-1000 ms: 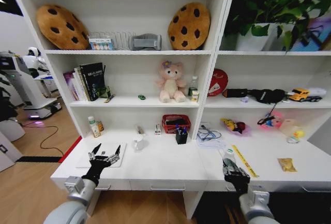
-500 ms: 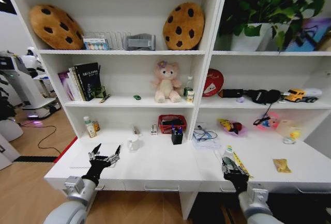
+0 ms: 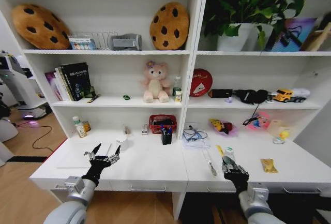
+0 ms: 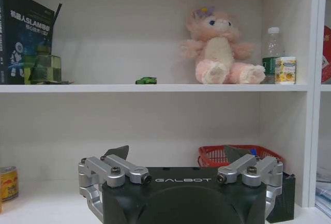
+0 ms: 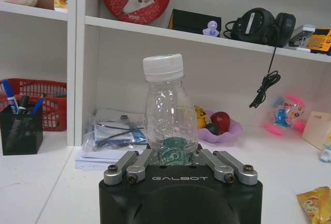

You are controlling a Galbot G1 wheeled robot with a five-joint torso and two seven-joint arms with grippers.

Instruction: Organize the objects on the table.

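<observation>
Bright, even indoor light with soft shadows; the head view bows outward at its edges.

Clear bottle [image 5: 167,111] base was hidden behind the right pincer [image 5: 179,158] body, left pincer [image 4: 182,161] fingertips partly hidden by its own housing, tiny green toy car [image 3: 126,97] too small for detail, desk [image 3: 155,164] cut off at the right edge.

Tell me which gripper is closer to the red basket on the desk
Left, narrowly. The left gripper sits toward the robot and left of the red basket; the right gripper, shut on a clear bottle, is farther off on its right.
</observation>
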